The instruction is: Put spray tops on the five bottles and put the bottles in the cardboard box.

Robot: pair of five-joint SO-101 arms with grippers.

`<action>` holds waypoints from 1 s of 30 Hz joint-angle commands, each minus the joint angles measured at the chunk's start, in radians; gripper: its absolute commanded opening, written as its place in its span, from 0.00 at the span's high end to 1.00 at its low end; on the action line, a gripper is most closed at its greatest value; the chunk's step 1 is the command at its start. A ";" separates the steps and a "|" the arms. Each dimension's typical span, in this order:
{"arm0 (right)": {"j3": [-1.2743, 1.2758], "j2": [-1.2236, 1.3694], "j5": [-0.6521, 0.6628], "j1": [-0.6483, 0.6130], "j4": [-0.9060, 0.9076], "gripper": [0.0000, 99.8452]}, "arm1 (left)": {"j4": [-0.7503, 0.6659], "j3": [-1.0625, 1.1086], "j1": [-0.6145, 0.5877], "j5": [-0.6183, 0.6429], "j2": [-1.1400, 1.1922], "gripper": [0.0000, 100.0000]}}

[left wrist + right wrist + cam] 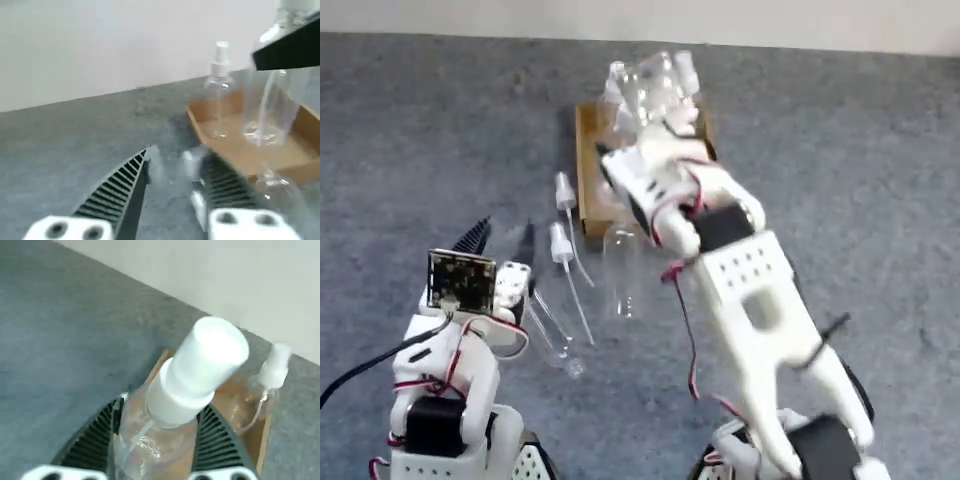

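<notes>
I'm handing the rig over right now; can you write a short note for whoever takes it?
Right hand: shut on the held bottle, spray top on, over the cardboard box.
Left hand: open, empty, near the loose spray tops.
Done: at least one other capped bottle stands in the box.
Left: release the held bottle. Two uncapped bottles and two loose tops lie on the table beside the box.
</notes>
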 commanded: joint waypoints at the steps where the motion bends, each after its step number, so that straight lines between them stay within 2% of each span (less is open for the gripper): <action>1: -0.137 0.090 0.017 0.025 -0.097 1.00 | -0.095 0.031 -0.025 0.048 0.008 0.99; 14: -0.384 0.463 0.020 0.027 -0.140 1.00 | -0.097 0.031 -0.061 0.055 0.008 1.00; 30: -0.473 0.664 0.020 0.050 -0.194 1.00 | -0.094 0.031 -0.056 0.055 0.008 1.00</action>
